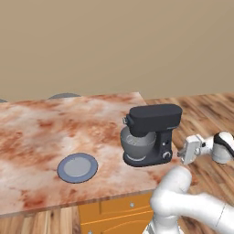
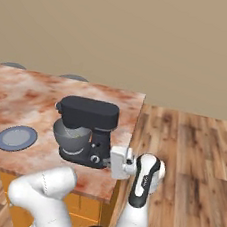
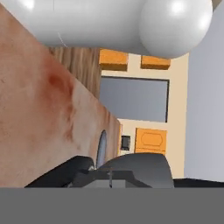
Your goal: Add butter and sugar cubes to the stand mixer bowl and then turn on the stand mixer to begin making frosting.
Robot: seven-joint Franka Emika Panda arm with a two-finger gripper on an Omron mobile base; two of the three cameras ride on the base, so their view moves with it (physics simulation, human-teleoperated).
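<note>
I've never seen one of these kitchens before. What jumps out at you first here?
The dark stand mixer near the right end of the reddish marbled counter, its grey stand mixer bowl under the head. The white arm's gripper, shut, is right at the small knob low on the mixer's column. A flat round blue-grey plate lies apart on the counter, toward its front edge.

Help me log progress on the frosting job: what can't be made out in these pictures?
- Contents of the stand mixer bowl: both base views, hidden by its rim, the whisk and the stand mixer head; a yellowish speck is too small to name.
- Fingertips of the hand: both base views, too small; contact with the knob is unclear.
- Plate: hand view shows it edge-on.
</note>
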